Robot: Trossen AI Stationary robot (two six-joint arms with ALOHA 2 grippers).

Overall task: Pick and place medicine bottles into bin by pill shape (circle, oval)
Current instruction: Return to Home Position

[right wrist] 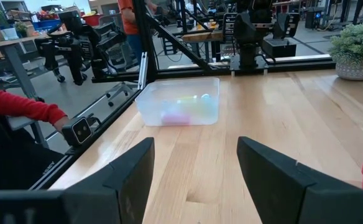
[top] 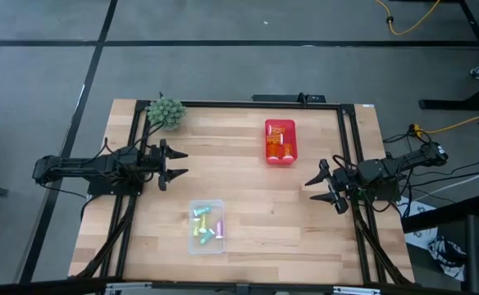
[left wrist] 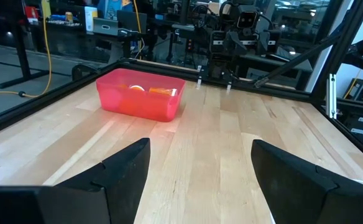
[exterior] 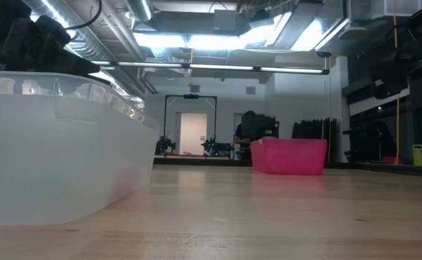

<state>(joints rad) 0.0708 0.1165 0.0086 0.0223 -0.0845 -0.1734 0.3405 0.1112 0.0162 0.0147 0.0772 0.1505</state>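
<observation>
The clear bin [top: 207, 251] sits at the desk's [top: 256, 221] near edge and holds the pastel bottles [top: 205, 225]. Just beyond the bin, to its left, hangs the left pincer [top: 184, 163], fingers spread wide with nothing between them. Beyond the bin and well to its right, the right pincer [top: 315, 191] is likewise spread and empty. Farther beyond the bin, to its right, the red bin [left wrist: 138, 104] holds the orange bottles [top: 280, 141]. Every bottle in view lies in a bin, so the sorting looks done. Nothing seems left to do.
</observation>
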